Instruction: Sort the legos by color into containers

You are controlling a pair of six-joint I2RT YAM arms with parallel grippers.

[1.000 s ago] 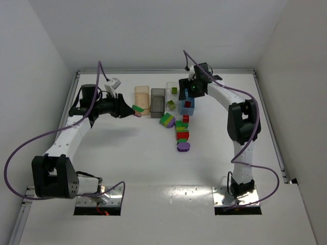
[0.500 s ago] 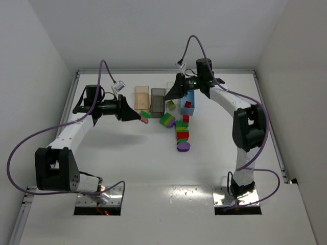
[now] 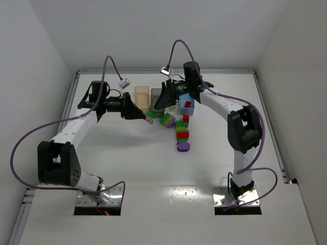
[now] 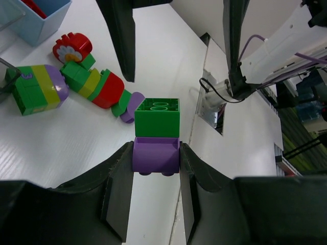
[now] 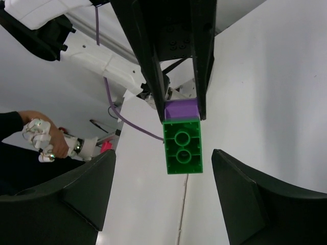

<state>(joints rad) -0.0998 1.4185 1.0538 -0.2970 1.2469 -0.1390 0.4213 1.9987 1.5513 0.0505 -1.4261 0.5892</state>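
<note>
**Stuck pair held between the arms.** Above the table, toward its far edge, the left gripper (image 3: 144,118) is clamped on a small purple plastic brick (image 4: 156,155). A dark green studded brick (image 4: 157,116) is stuck to it. The right gripper (image 5: 163,153) faces the pair with its jaws spread wide, one on either side of the green brick and touching neither face. The step in hand appears to be pulling the two colours apart.

**Containers along the far edge.**
- A translucent tan-orange bin (image 3: 141,97) shows no brick.
- A smoky dark grey bin (image 3: 154,99) is partly hidden by the right arm.
- A light blue bin (image 4: 51,18) holds a red brick (image 4: 34,6).
- A fourth bin cannot be made out.

**Unsorted, near the table's middle, just in front of the bins.**
- A striped green, lime and purple block (image 4: 36,89).
- A red flower-shaped piece (image 4: 71,47).
- A joined chain of green, lime, red and purple bricks (image 4: 102,92).

The sorting looks to be at an early stage. Most pieces remain on the table, and several still need to be separated.
</note>
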